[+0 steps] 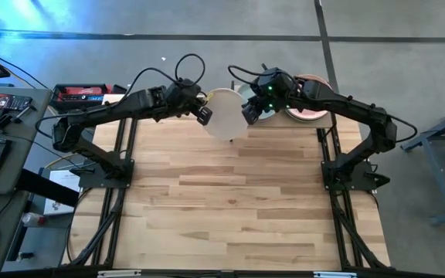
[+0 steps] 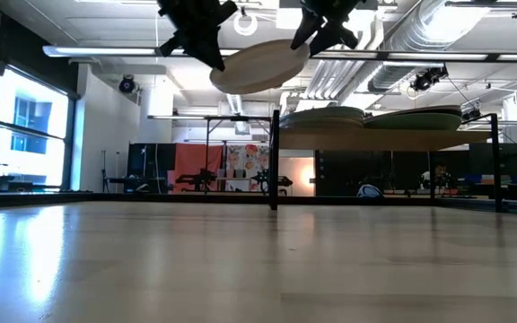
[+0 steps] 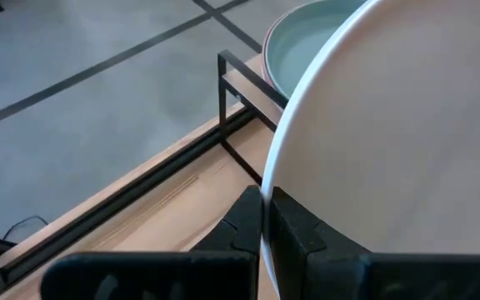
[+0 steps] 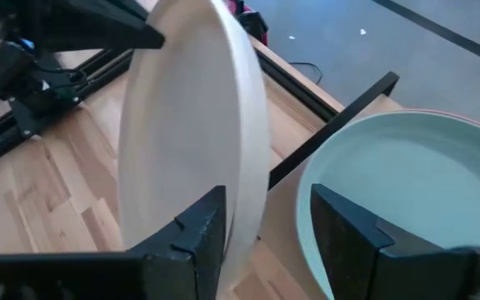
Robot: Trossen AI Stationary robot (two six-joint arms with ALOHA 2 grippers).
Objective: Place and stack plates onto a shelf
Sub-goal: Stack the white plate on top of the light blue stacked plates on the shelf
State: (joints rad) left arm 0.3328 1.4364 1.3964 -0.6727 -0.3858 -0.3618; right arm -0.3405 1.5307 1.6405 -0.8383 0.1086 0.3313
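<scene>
Plates: one cream plate point(image 1: 226, 113) held aloft at twelve o'clock, left gripper point(image 1: 202, 114) clamped on its rim, right gripper point(image 1: 250, 113) partly open around its opposite edge. Shelf point(image 2: 402, 141) carries two stacks, blue-green plate point(image 4: 407, 200) topping one.

a cream plate point(image 1: 226, 113) hangs tilted in the air beside the shelf point(image 2: 393, 140) stacked with plates point(image 2: 323, 117).

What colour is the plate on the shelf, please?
Pale blue-green round matte plate; right wrist view shows it best.
</scene>
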